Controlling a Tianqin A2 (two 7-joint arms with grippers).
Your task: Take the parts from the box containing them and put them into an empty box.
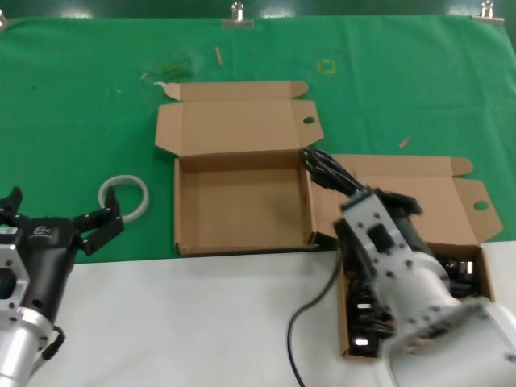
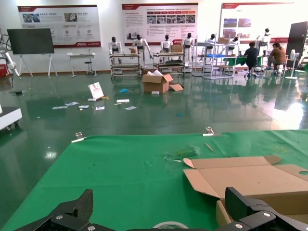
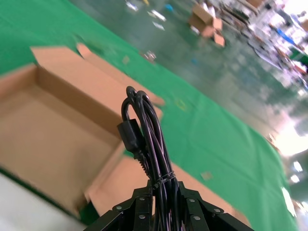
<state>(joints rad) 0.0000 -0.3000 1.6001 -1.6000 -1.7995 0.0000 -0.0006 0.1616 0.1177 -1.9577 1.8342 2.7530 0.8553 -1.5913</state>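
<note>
We take the empty box (image 1: pixel 242 197) as our landmark; it sits open on the green cloth (image 1: pixel 81 97) with its lid folded back away from us. Our right gripper (image 1: pixel 343 193) hangs just beside that box's right wall, above the lid of the box containing them (image 1: pixel 476 262), which lies to the right of the empty one and a little nearer to us. Its jaws are clenched on one coiled cable bundle (image 3: pixel 149 139), and in the right wrist view the bundle stands straight out from between the fingers, plug at its side, its long axis running on past the fingertips.

In the head view the bundle's free end (image 1: pixel 322 165) points toward the empty box's far right corner and reaches about to the right wall. So the open floor of the box lies to the left of the jaws, and we judge the carry needs a short sideways shift before letting go. More parts (image 1: pixel 451 270) lie in the source box.

Our left gripper (image 1: pixel 60 218), jaws spread wide and holding nothing, waits well to the left of the empty box, near a white ring (image 1: pixel 123 196). The right arm is plainly nearer.
</note>
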